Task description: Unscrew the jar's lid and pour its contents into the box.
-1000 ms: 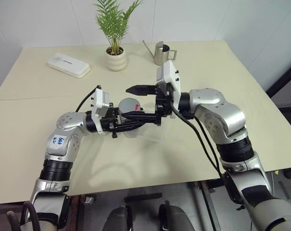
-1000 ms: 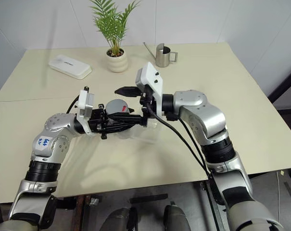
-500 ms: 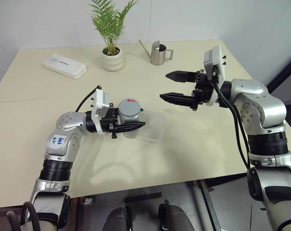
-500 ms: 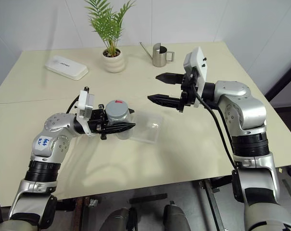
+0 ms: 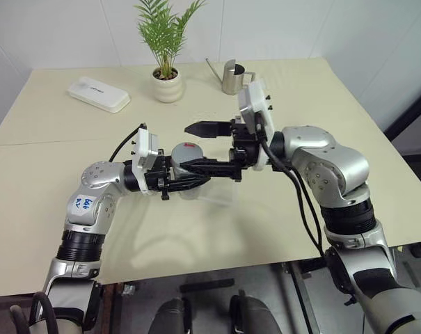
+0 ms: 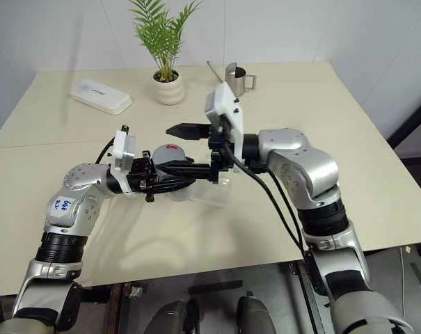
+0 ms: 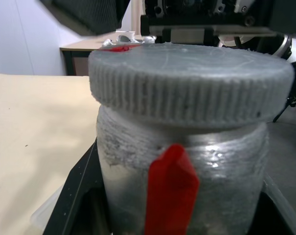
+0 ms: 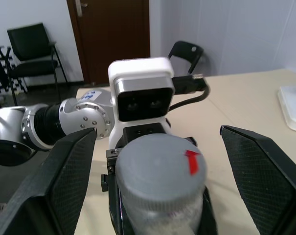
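Small silvery cylindrical jar (image 5: 184, 161) pinched upright by left hand (image 5: 196, 179). Right hand (image 5: 204, 147) held level, fingers spread astride round grey ribbed lid (image 8: 160, 166); brought back in from half-second-earlier outward position.

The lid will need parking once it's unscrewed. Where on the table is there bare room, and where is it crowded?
Free: the near right of the table, right of the box, and the near left strip by the table's edge. The far edge is taken up by the white case, potted plant and watering can. Crowded: the middle, where the left gripper holds the jar and the open right gripper flanks the lid.
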